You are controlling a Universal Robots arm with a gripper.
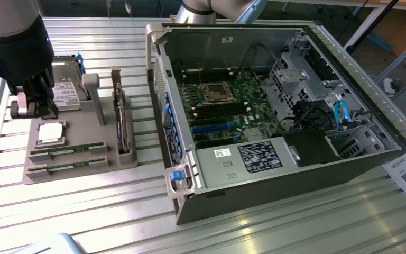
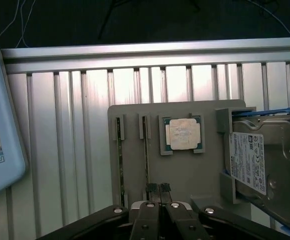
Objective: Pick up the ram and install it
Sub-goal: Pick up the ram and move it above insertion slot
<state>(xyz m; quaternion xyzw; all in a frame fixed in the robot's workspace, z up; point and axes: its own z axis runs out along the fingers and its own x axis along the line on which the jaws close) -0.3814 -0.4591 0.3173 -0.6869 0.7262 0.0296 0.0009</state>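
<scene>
Early stage: both ram sticks (image 1: 67, 148) lie in their slots on the grey parts tray (image 1: 83, 127), none lifted. gripper (image 2: 157, 188) is pinched closed and empty, hovering over the tray just beside one stick. Motherboard (image 1: 242, 87) memory slots look unfilled, so pick and install both remain

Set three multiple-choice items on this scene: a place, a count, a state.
1. Where is the processor chip? A. In the case. B. On the grey holder, between ram sticks and hard drive. C. On bare table.
2. How many ram sticks sit in the holder? A. One. B. Two. C. Four.
3. The gripper is? A. Wide open. B. Shut on ram. C. Shut, empty.
B: it sits in its recess there. B: two green sticks fill slots. C: its jaws meet, nothing between.
</scene>
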